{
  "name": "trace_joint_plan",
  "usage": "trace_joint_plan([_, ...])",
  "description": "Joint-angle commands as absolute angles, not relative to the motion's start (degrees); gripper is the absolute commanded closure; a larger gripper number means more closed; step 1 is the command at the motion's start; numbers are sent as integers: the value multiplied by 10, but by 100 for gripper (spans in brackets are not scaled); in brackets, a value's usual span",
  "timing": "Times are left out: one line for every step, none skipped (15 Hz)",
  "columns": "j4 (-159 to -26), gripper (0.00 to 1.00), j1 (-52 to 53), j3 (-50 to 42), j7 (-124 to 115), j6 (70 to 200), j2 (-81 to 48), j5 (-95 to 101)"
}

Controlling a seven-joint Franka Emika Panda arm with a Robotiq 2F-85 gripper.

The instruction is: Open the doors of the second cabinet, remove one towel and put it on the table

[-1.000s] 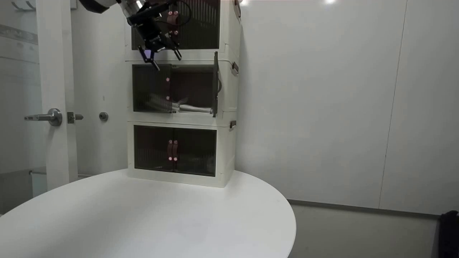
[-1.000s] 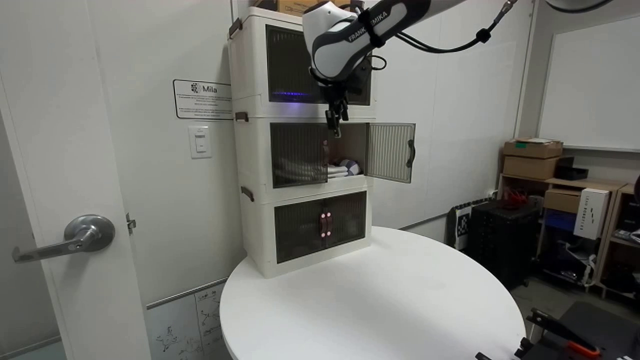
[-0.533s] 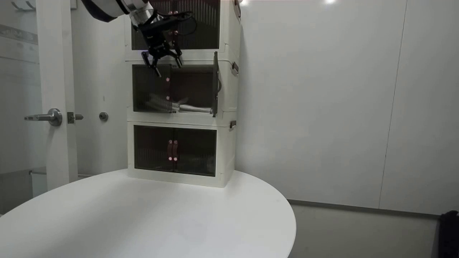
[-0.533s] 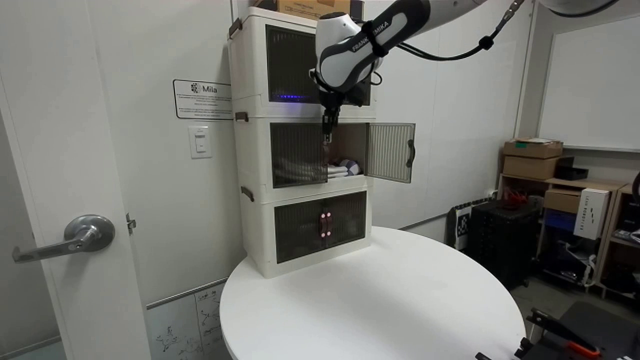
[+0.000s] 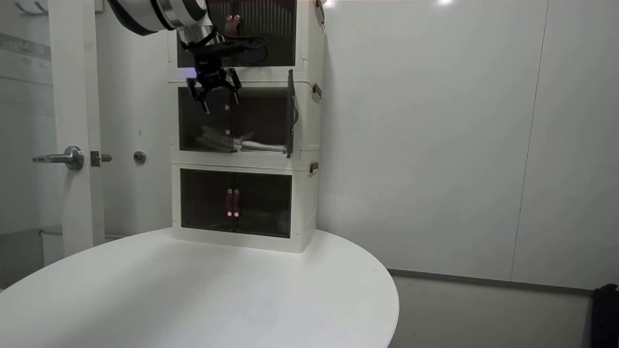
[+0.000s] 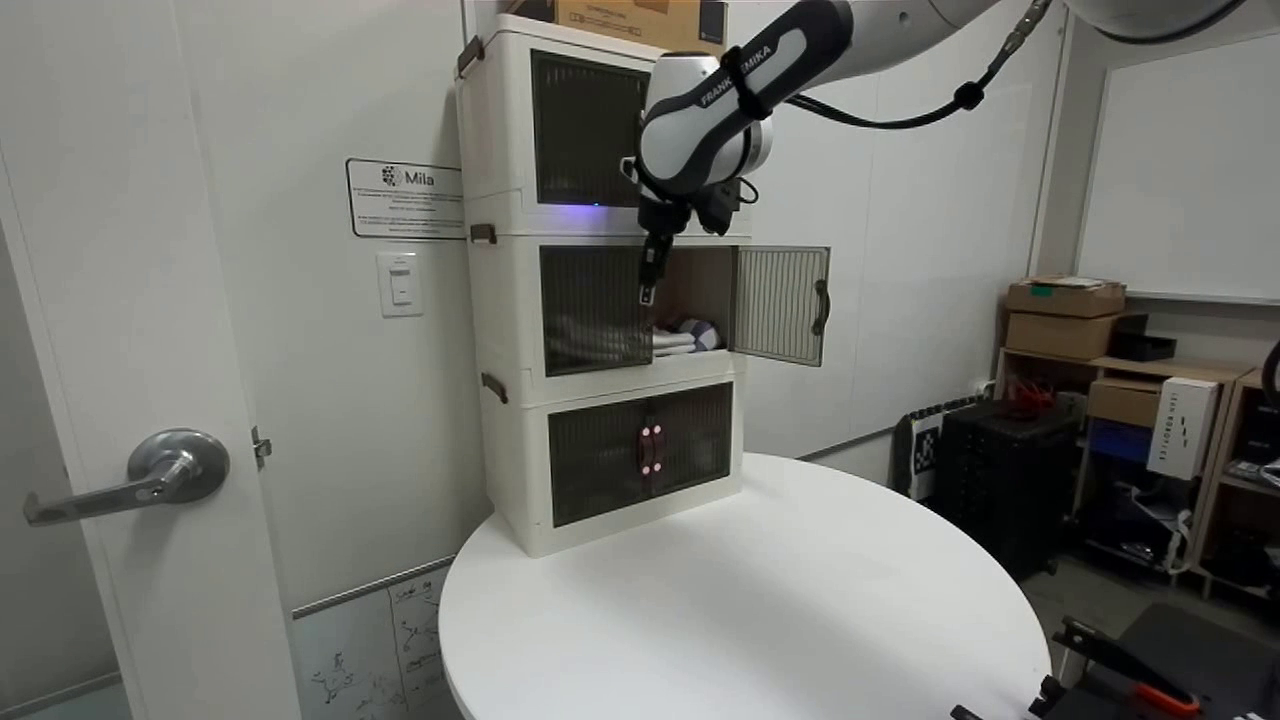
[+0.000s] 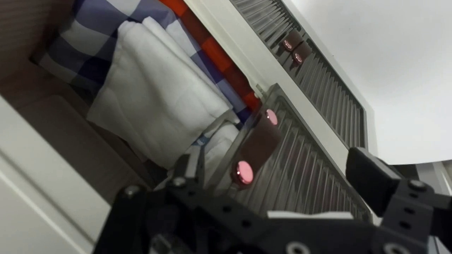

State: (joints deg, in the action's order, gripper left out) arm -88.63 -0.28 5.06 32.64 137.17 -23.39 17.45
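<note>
In an exterior view, the pincer hangs at the upper left of the frame, jaws spread wide apart and directed downward, in front of the second cabinet, the middle tier of a white three-tier stack. In both exterior views, the right-hand door of that tier stands swung outward. The left-hand door extends across the left part of the front; whether it is fully closed cannot be determined. In the wrist view, one finger shows at bottom centre near the handle of the left-hand door; contact cannot be confirmed.

The towel, white and folded, lies inside the second cabinet, at the upper left of the wrist view, overlapping a blue-and-white checked cloth. A red checked cloth lies near it. Whether the white fabric just below the towel in the frame is the same piece cannot be determined.

The bench, round and white, occupies the lower frame in both exterior views and bears the stack.
</note>
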Motion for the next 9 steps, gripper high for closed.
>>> trace_joint_plan([-895, 0, -6, 64, 370, 1397, -235, 150])
trace_joint_plan([-898, 0, -5, 63, 372, 1397, -233, 152])
trace_joint_plan([-902, 0, -3, 62, 371, 1400, -230, 156])
trace_joint_plan([-906, 0, -2, 60, 369, 1405, -227, 160])
trace_joint_plan([-913, 0, -1, 60, 371, 1411, -222, 162])
trace_joint_plan([-921, 0, -3, 63, 377, 1420, -216, 157])
trace_joint_plan([-931, 0, -6, 68, 385, 1427, -210, 149])
trace_joint_plan([-945, 0, -8, 73, 393, 1438, -201, 143])
trace_joint_plan([-957, 0, -10, 79, 403, 1447, -193, 133])
